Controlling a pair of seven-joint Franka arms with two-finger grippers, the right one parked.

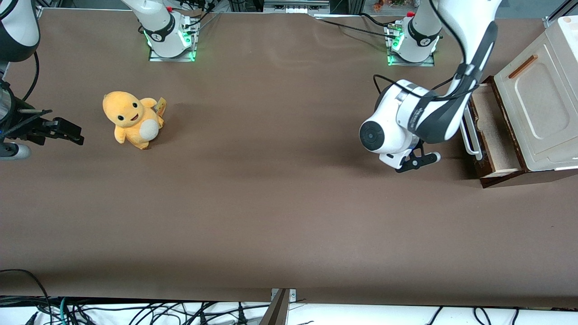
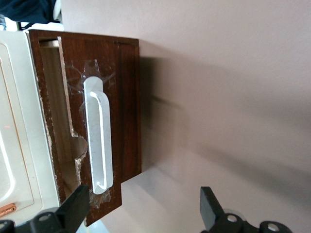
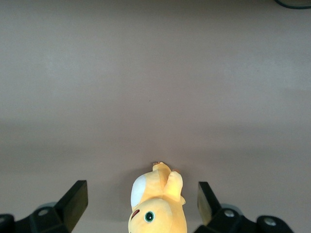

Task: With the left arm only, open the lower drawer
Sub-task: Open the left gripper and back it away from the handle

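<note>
Readable text: none anywhere in these views.
Left arm (image 1: 445, 108): carrying a line of small white print on its dark grey wrist panel, too fine to read.
Arm bases: showing a small round mark on each black collar, not legible.
Gripper (image 2: 146, 213): hanging in front of the lower drawer (image 2: 104, 126), bearing no lettering.

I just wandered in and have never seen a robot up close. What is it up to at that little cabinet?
The left arm is working at the small cabinet's lower drawer. The drawer is already pulled partway out, so its pale inside shows. The gripper is open and holds nothing; it sits just off the drawer's white handle, not touching it. An orange plush toy sits untouched toward the parked arm's end of the table.
</note>
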